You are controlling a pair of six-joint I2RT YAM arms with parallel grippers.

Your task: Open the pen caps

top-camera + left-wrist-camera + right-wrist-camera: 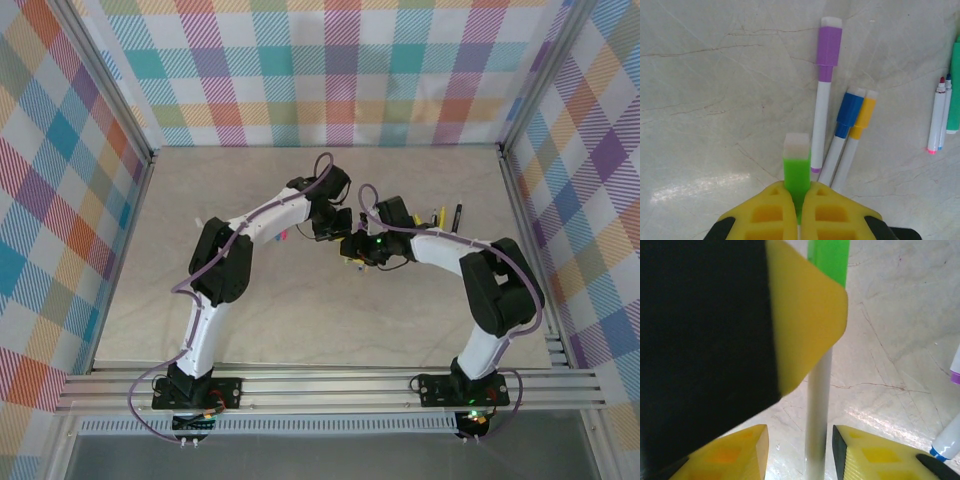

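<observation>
Left gripper [799,195] clamped on green cap [797,167], right wrist view adds white barrel [817,405] between right gripper [800,436] fingers, hold undeterminable, three capped pens [827,100] on table [715,100].

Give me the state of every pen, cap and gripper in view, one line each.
left gripper: shut on the green cap
green cap: held off the table, joint with barrel hidden
right gripper: fingers astride the white barrel, grip unclear
purple-capped pen: capped, lying on the table
blue-capped pen: capped, lying down
yellow-capped pen: capped, lying down
pink-ended pen: uncapped, tip bare
blue-ended pen: uncapped, tip bare
</observation>
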